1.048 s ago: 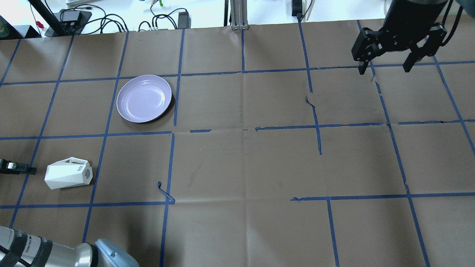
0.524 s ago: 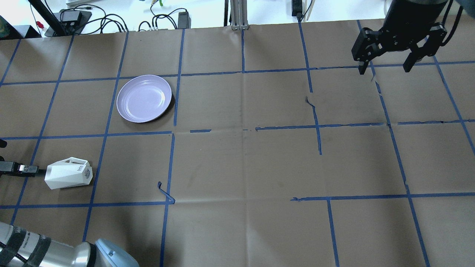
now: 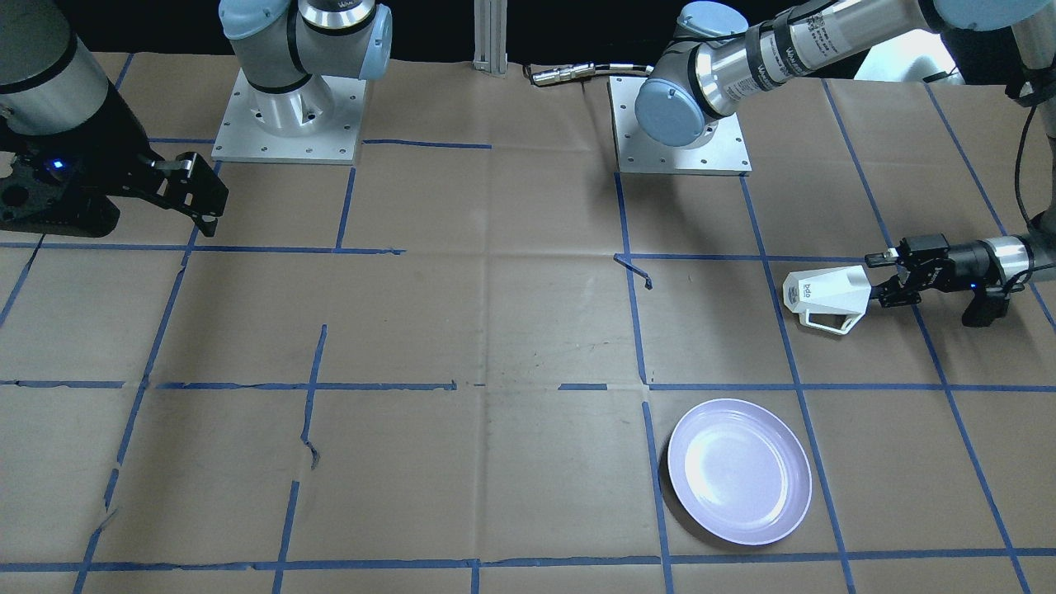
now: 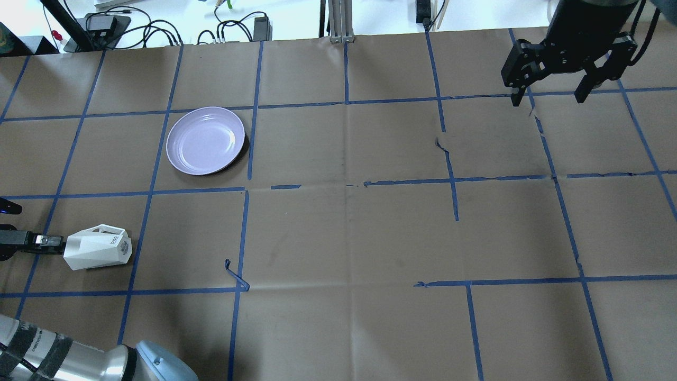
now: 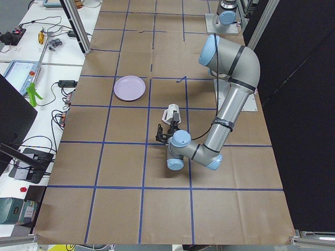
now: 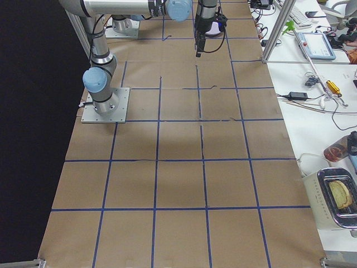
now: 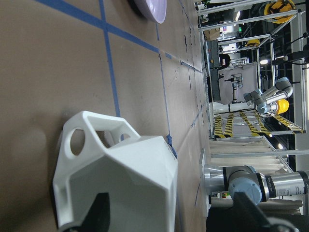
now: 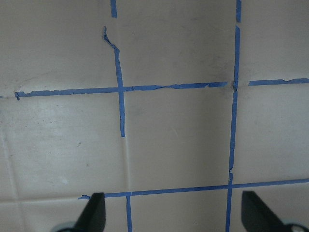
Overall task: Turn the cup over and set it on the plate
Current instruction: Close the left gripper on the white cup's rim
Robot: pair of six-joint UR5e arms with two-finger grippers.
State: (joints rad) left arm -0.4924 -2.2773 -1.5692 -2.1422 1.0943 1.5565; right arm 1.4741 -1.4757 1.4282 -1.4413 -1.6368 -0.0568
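The white faceted cup (image 4: 98, 248) lies on its side at the table's left, base with dark lettering toward the table's middle, handle toward the far side. It also shows in the front view (image 3: 829, 293) and fills the left wrist view (image 7: 125, 179). My left gripper (image 4: 53, 244) (image 3: 881, 279) is open, low and level, its fingertips at the cup's rim end. I cannot tell if they touch it. The lilac plate (image 4: 205, 140) (image 3: 738, 470) lies empty farther out. My right gripper (image 4: 550, 98) is open and empty, above the far right of the table.
Brown paper with a blue tape grid covers the table (image 4: 349, 233). A loose curl of tape (image 4: 235, 275) sticks up to the right of the cup. Cables and power bricks (image 4: 158, 26) lie beyond the far edge. The left arm's elbow (image 4: 106, 362) is at the near left corner.
My left gripper has moved right along the table, from a short gap away up to the cup's rim. The cup, the plate and the right arm have not moved.
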